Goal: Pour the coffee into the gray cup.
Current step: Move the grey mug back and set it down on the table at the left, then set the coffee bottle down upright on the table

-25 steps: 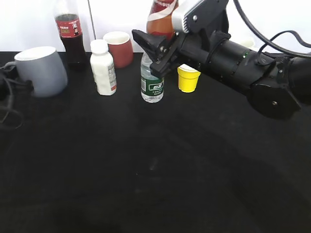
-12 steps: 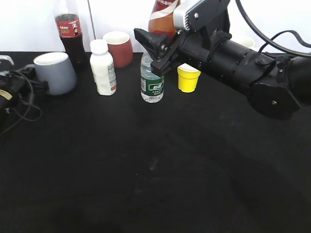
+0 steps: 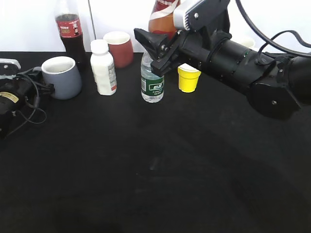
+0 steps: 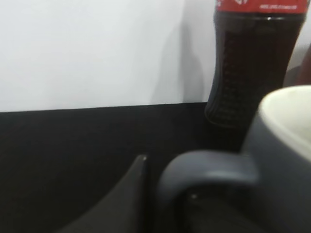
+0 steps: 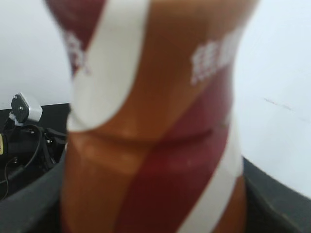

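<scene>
The coffee (image 3: 163, 19), a curvy bottle with a red-brown-and-white swirl label, hangs above the table at the top middle. My right gripper (image 3: 156, 44) is shut on it. The label fills the right wrist view (image 5: 155, 136). The gray cup (image 3: 63, 80) stands upright at the left, its cream inside showing. My left gripper (image 3: 35, 88) is at the cup's handle and opening. In the left wrist view one finger (image 4: 138, 182) lies just left of the handle loop (image 4: 209, 167); the other finger is hidden.
A tall cola bottle (image 3: 70, 34) stands just behind the gray cup and also shows in the left wrist view (image 4: 252, 63). A white pill bottle (image 3: 103, 68), a dark red cup (image 3: 119, 48), a green-label water bottle (image 3: 152, 85) and a yellow cup (image 3: 188, 78) stand in the back row.
The gray cup has moved to the right with my left gripper on its handle, and the left arm has come into view. The right arm with the coffee has hardly moved.
</scene>
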